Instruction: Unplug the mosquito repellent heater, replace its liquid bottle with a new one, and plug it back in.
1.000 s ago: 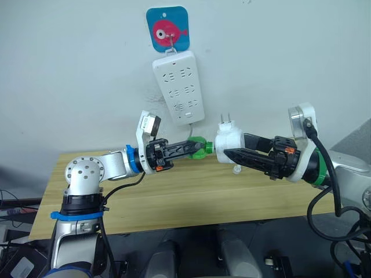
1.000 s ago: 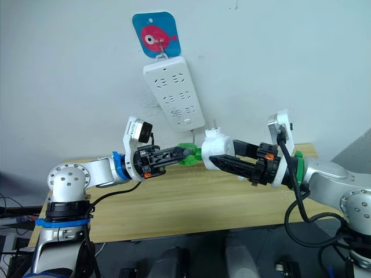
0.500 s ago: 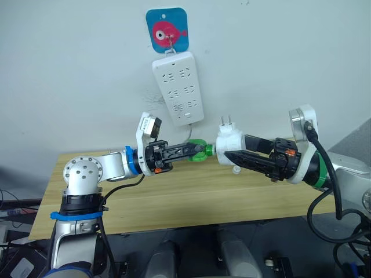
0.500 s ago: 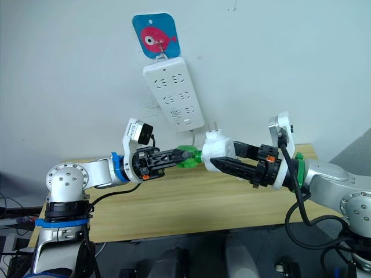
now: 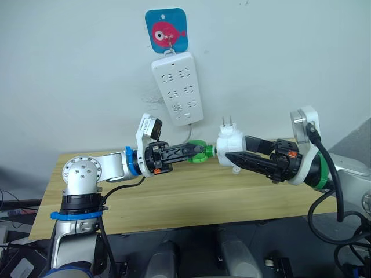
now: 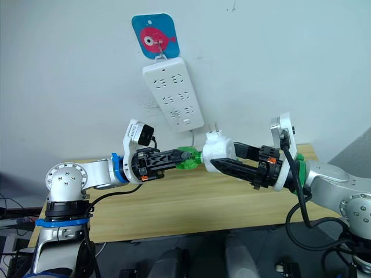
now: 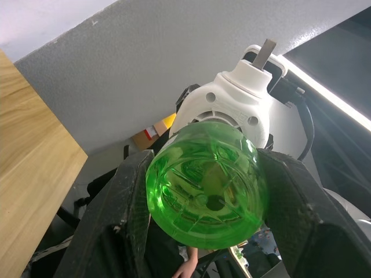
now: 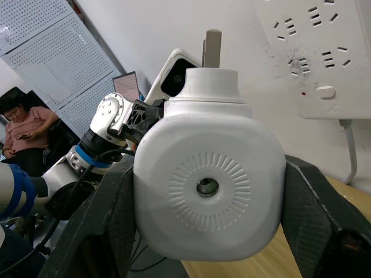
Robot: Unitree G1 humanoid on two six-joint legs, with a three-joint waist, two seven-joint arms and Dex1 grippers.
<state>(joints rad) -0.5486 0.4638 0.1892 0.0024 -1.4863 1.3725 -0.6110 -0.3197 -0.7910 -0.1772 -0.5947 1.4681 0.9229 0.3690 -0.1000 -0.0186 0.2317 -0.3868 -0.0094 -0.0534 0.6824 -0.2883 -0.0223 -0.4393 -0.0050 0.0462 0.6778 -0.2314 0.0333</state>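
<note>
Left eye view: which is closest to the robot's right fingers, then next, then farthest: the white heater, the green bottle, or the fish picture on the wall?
1. The mosquito repellent heater, gripped in the right gripper.
2. The green bottle, just past the heater toward the robot's left, held by the left gripper.
3. The fish picture, high on the wall.

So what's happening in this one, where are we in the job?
The heater is unplugged and held in the right gripper above the wooden table, prongs pointing up. The left gripper holds a green bottle with its end at the heater's socket side. The power strip hangs on the wall behind. Whether the bottle is going in or coming out isn't clear.
</note>
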